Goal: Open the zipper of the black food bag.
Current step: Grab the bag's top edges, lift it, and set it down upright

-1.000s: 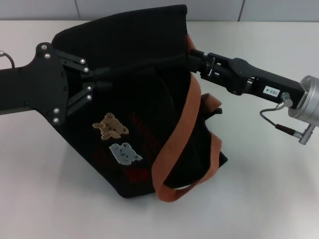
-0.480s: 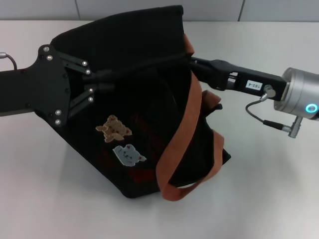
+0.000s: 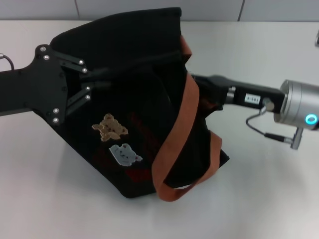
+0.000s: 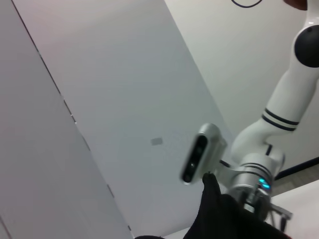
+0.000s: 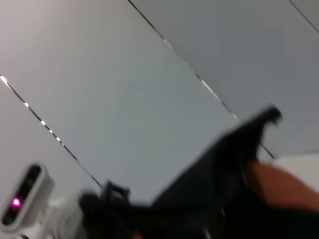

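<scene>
The black food bag (image 3: 134,99) lies tilted on the white table, its bear patches (image 3: 112,127) facing up and an orange-brown strap (image 3: 184,119) draped over its right end. The zipper (image 3: 144,62) shows as a dark seam along the top rim; its pull is hidden. My left gripper (image 3: 102,79) is shut on the bag's fabric at the left end of that seam. Reaching in from the right, my right gripper (image 3: 197,84) meets the bag's right end, its tip hidden behind the strap. Black fabric (image 5: 224,164) and strap (image 5: 284,184) fill only the lower right of the right wrist view.
White table (image 3: 269,189) surrounds the bag, with a tiled wall (image 3: 209,9) along the far edge. A cable loop (image 3: 259,124) hangs under my right wrist. The left wrist view shows wall panels, my right arm and a fold of black fabric (image 4: 219,216).
My right gripper has dropped from the bag's top right corner toward the near side along its right end, its wrist rotating. The bag shifted slightly. The left gripper kept its hold.
</scene>
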`<state>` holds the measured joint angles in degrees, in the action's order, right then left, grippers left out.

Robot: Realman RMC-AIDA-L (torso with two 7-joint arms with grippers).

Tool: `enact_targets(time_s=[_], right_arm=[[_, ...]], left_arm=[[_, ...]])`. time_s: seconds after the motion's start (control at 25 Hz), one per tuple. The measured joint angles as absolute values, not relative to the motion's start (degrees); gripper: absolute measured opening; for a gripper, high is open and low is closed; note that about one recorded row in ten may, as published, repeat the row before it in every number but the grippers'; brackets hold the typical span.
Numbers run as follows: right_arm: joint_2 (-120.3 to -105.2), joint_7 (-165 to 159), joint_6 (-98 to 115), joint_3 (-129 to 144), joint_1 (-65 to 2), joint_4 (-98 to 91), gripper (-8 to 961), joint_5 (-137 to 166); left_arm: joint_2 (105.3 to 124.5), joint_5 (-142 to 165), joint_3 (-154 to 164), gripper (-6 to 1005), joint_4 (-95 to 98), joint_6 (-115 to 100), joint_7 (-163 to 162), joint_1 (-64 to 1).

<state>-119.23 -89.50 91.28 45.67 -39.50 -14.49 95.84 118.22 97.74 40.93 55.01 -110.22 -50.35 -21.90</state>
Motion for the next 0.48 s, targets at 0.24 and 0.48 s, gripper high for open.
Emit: enact_targets(time_s=[0.24,0.48], right_arm=[[-119.19,-88.9,88.3,47.7,-36.5,-14.7,216,95.9],[-119.24,-89.1,91.6,46.8,-35.2,-17.3,211,93.8]], left_arm=[[118.23,97.7,40.1,76,55.0,-110.0,-50.4,-21.9],[118.22,97.8,40.3,76,54.7,-109.6,-50.4,-22.6]])
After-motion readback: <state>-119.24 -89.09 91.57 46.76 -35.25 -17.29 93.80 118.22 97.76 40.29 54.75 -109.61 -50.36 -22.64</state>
